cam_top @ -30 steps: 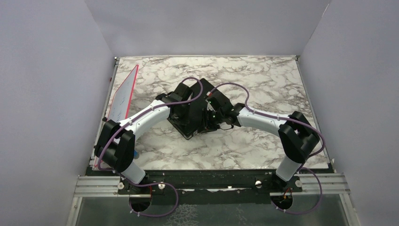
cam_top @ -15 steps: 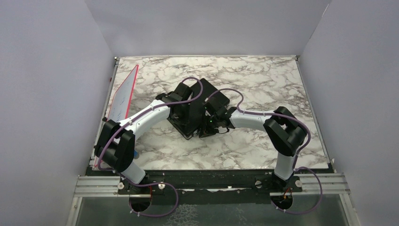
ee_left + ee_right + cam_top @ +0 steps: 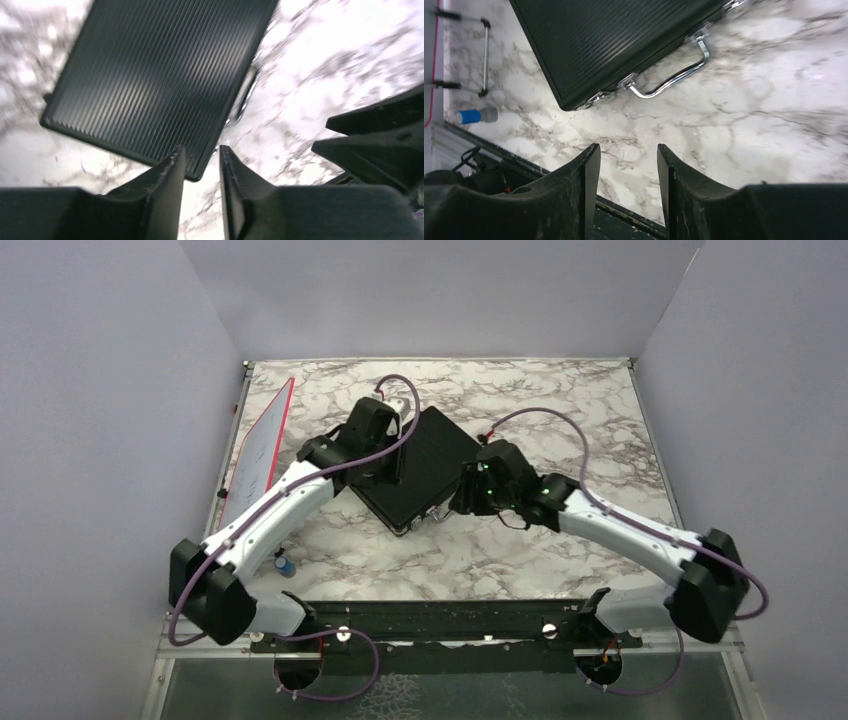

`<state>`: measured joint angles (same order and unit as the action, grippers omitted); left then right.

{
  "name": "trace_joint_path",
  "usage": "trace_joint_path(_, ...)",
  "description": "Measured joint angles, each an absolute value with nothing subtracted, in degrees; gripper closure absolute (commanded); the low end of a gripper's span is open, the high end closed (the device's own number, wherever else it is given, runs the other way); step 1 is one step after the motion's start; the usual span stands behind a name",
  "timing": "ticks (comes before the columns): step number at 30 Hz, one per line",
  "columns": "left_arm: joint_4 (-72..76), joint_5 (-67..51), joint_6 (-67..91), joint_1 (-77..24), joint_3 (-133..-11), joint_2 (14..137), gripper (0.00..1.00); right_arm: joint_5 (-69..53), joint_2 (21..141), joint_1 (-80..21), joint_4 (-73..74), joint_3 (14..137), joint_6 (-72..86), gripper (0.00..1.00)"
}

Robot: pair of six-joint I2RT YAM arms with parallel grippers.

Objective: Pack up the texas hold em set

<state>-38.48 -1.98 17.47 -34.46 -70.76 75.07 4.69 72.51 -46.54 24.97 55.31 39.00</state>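
Left claw [image 3: 200, 152] and right claw [image 3: 629, 150] are hovering parted, gripping nothing — if the briefcase [image 3: 420, 465] is sitting unlatched, lifting its handle [image 3: 674, 78] risks it springing open.

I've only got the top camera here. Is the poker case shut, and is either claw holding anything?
Observer: It's shut. The right wrist view shows the briefcase with its lid down and its metal handle lying on the table.
Operator: And the right claw?
Observer: The right claw is open and empty, over bare table just short of the handle.
Operator: The left one?
Observer: The left claw is empty too, with its fingers apart above the briefcase's corner.
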Motion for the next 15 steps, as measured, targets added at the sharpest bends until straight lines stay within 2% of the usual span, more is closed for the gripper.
trace_joint_path(3,-35.03,-1.91,15.68,-35.16,-72.01,67.75,0.43,11.44,64.31,-46.57,31.53,57.04,38.3,0.42)
trace_joint_path(6,-32.67,-1.19,14.24,-35.38,-72.97,59.96,0.3,17.67,56.82,-46.57,38.09,61.08,36.86,0.41)
trace_joint_path(12,-30.92,2.74,9.65,-35.38,-77.71,49.6,0.09,29.58,47.97,-46.57,46.15,73.17,33.74,0.4)
trace_joint_path(15,-30.63,5.3,7.73,-35.38,-78.94,46.04,0.04,32.91,45.06,-46.57,47.88,76.69,31.62,0.38)
